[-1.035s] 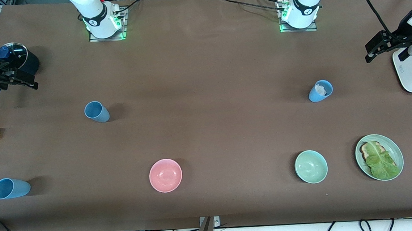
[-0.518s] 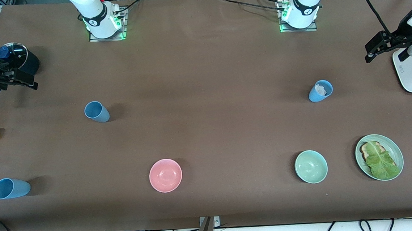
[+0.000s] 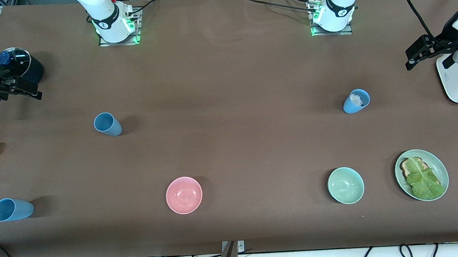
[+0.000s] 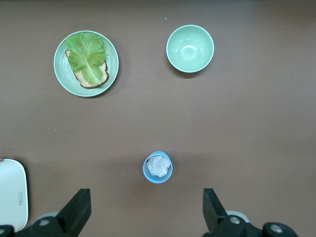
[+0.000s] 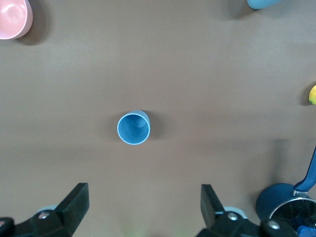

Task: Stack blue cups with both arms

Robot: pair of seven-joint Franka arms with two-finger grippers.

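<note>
No stacking is observed: three blue cups [image 3: 108, 124] [image 3: 356, 101] [image 3: 12, 209] are left apart on the bench [image 3: 230, 144], with left pincer [image 3: 419, 53] and right pincer [image 3: 18, 88] released, empty.

Even, fairly bright overhead light falls on the brown table [image 3: 230, 144] — no glare, only soft short shadows beside each blue cup [image 3: 108, 124] and bowl [image 3: 184, 195]. Green lamps glow at the arm bases. All views are sharp — the wrist views slightly dimmer.
</note>
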